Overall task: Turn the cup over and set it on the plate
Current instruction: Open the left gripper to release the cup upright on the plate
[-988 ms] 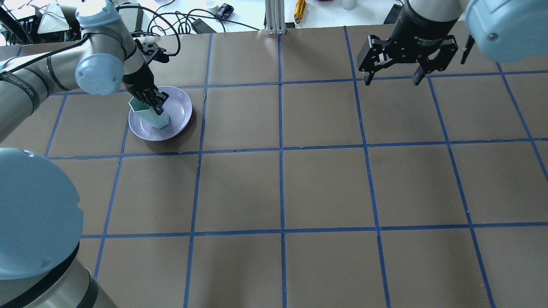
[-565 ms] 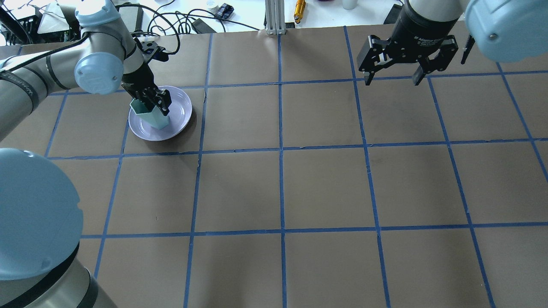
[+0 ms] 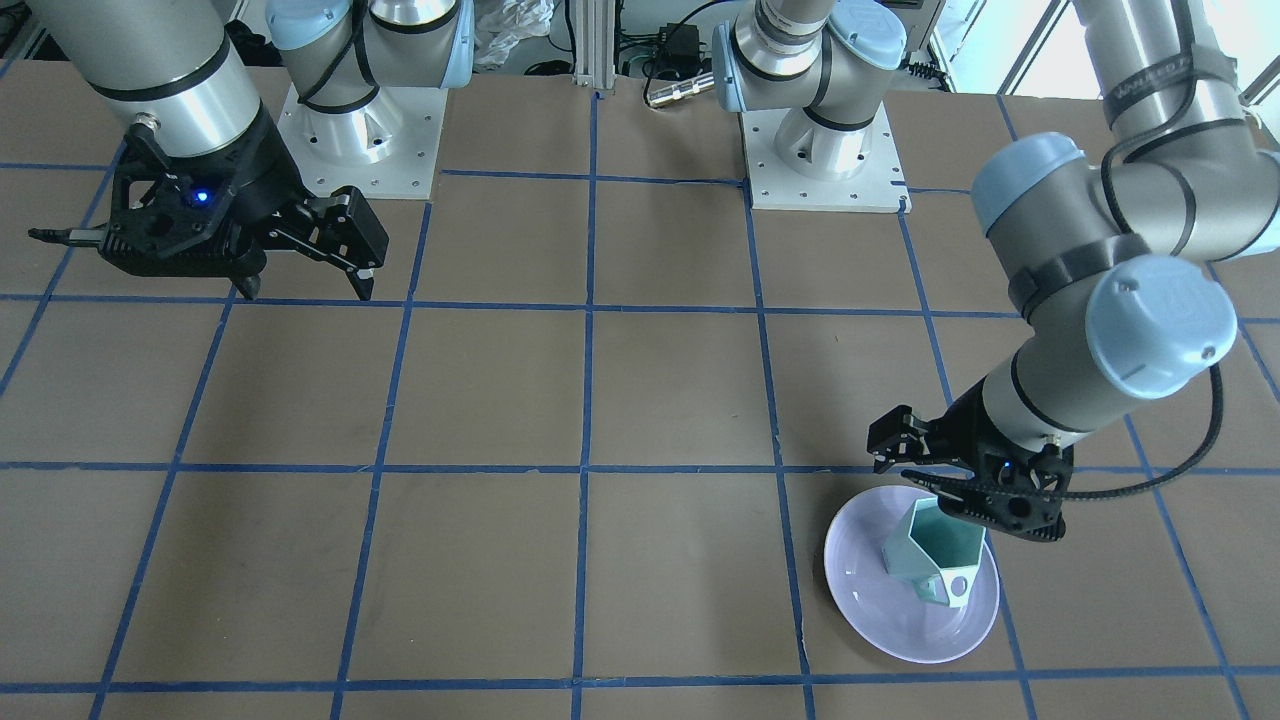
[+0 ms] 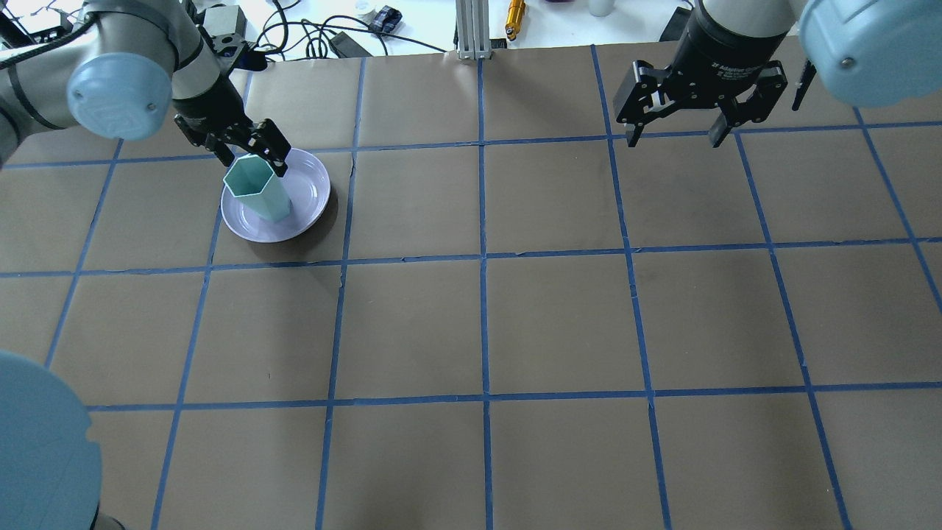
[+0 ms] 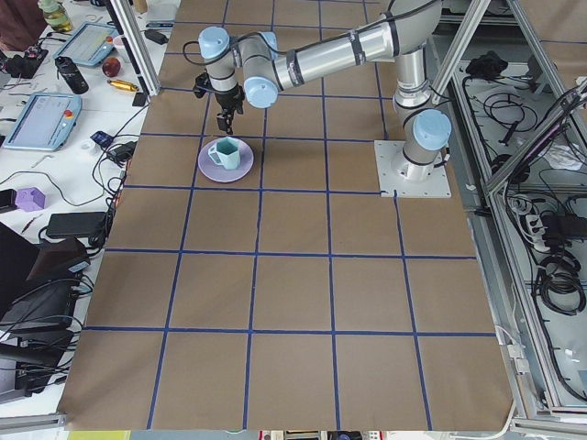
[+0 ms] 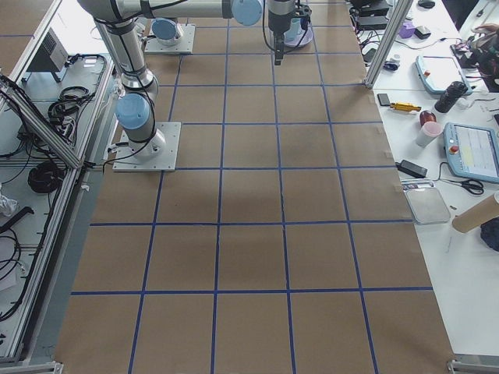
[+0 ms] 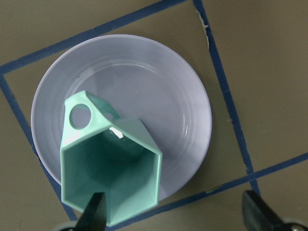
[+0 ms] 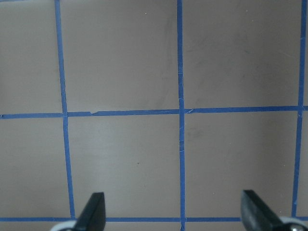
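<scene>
The mint-green cup (image 4: pixel 257 190) stands upright, mouth up, on the pale lavender plate (image 4: pixel 307 193) at the far left of the table. Its handle shows in the front view (image 3: pixel 950 585) and in the left wrist view (image 7: pixel 79 115). My left gripper (image 4: pixel 250 156) is open and empty, just above and behind the cup's rim, and does not touch it. In the left wrist view the cup (image 7: pixel 110 178) lies below the spread fingers, on the plate (image 7: pixel 163 91). My right gripper (image 4: pixel 673 136) is open and empty above bare table at the far right.
Blue tape lines divide the brown table into squares. An aluminium post (image 4: pixel 471 29), an orange tool (image 4: pixel 515 18) and cables lie beyond the far edge. The two arm bases (image 3: pixel 825 150) stand at the robot's side.
My left gripper has let go of the cup, opened, and drawn up and back to the far left. The cup now stands free on the plate. The right arm has not moved.
</scene>
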